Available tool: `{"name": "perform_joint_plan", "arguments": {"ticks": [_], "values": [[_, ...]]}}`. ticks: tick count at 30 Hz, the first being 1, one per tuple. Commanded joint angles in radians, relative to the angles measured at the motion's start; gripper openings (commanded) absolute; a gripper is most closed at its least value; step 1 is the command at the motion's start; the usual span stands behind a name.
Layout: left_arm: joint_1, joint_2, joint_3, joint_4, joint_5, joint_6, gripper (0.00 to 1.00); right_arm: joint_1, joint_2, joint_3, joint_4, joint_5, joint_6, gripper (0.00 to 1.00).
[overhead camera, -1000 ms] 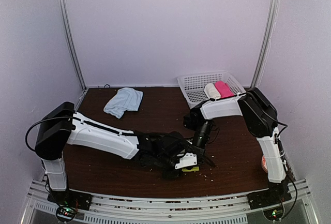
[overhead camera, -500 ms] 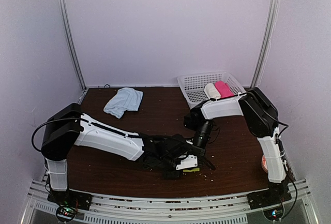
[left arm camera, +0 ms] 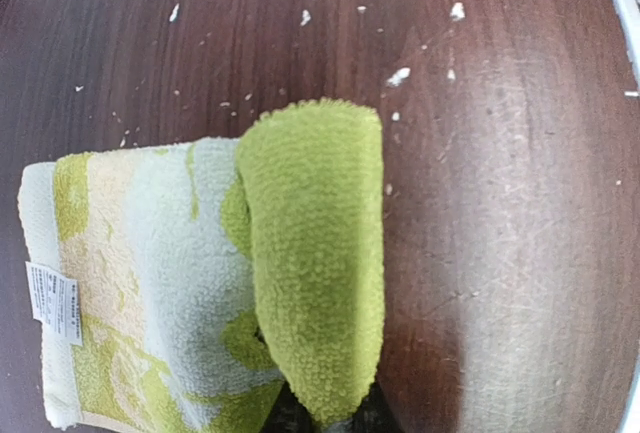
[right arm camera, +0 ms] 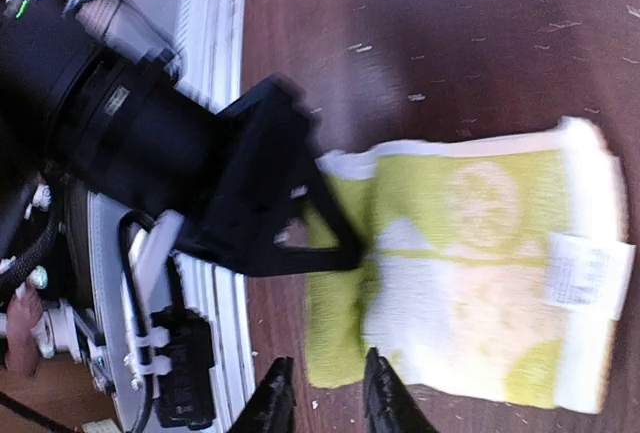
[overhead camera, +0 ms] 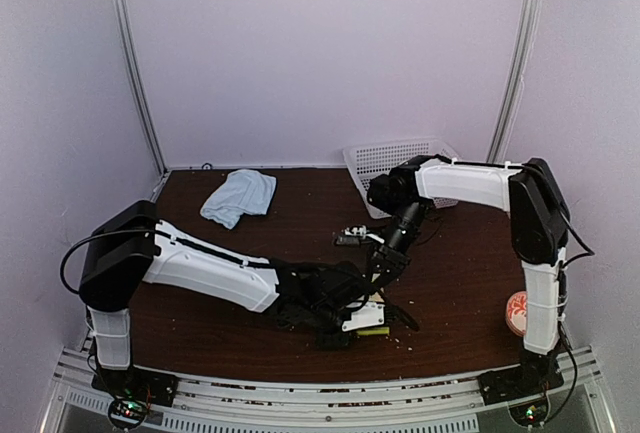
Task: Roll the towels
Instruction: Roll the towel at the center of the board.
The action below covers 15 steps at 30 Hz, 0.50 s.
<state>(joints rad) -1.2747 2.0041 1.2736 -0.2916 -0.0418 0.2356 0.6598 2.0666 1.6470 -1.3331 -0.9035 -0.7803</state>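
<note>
Right wrist view: left gripper [right arm camera: 345, 253] pinches a fold of the patterned towel [right arm camera: 470, 263]; right gripper [right arm camera: 328, 398] narrowly parted, empty; a slip would unroll it.

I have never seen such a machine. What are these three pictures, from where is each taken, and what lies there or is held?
It is a robot: a left arm and a right arm fixed at a table's near edge, each ending in a two-finger gripper. The wide picture comes from a camera above and behind them. The two close pictures come from cameras on the wrists. On the table lie a green towel, partly folded over, and a crumpled blue towel farther back; a white basket stands at the far right. The left gripper appears to pinch the green towel's folded edge. The right gripper hangs above it, open and empty.
</note>
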Motion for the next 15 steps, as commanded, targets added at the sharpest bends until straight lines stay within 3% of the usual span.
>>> {"name": "perform_joint_plan", "arguments": {"ticks": [1,7,15], "values": [[-0.018,-0.027,0.023,-0.044,0.059,-0.051,0.06,-0.014,0.030,-0.007,0.139,0.085,0.193,0.18],[-0.029,-0.032,0.051,-0.088,0.085,-0.094,0.05,0.032,0.103,-0.028,0.274,0.243,0.276,0.09],[-0.029,-0.031,0.100,-0.116,0.184,-0.137,0.05,0.086,0.162,-0.028,0.390,0.409,0.328,0.07]]}}
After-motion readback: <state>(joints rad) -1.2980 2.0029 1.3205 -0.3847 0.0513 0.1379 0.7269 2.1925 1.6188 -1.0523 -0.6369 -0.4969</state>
